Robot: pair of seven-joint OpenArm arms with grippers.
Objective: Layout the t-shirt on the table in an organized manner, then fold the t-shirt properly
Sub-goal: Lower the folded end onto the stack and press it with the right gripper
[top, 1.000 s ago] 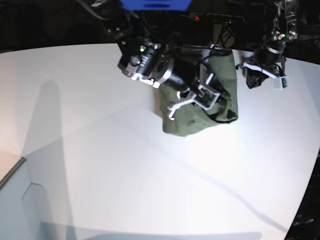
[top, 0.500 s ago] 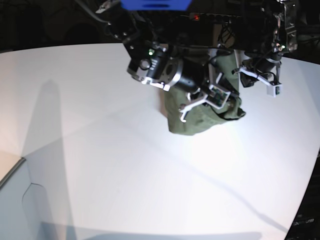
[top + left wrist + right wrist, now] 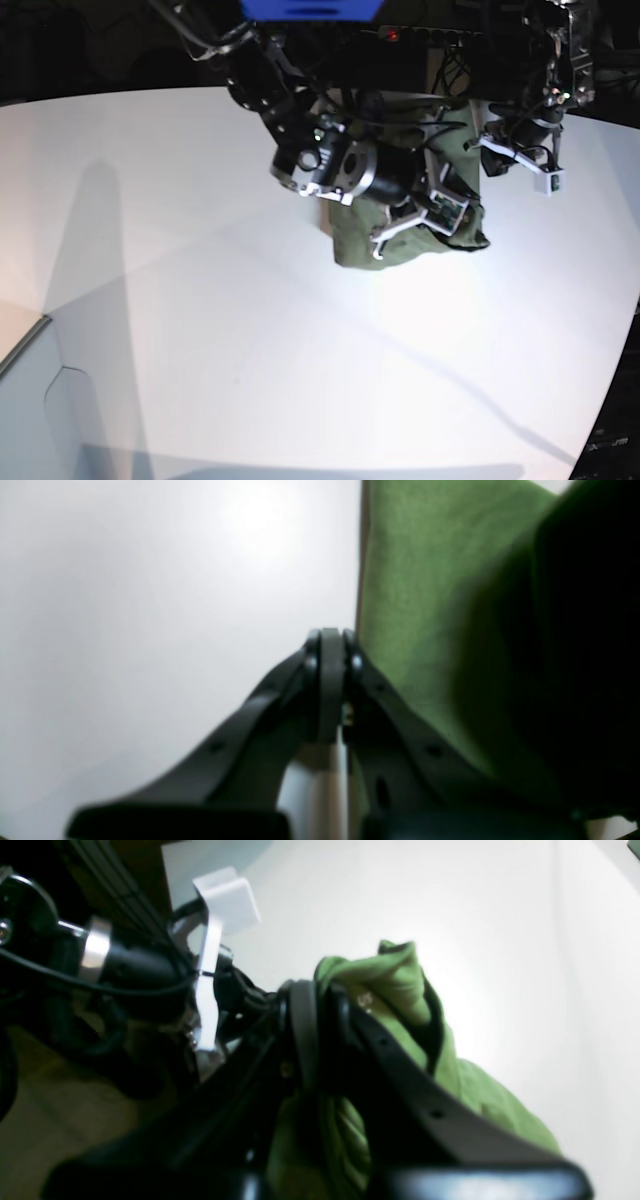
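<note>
fingers on my right gripper (image 3: 320, 1005) clamp a fold of the t-shirt (image 3: 410, 235); my left gripper (image 3: 330, 645) is closed beside cloth, grip unclear. both have barely moved sideways, and the bunched shirt is in about the same place. layout is not done.

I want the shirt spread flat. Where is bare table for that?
The table is bare in front of and beside the bunched t-shirt. The far edge is crowded: right gripper pinches cloth, left gripper hangs alongside.
</note>
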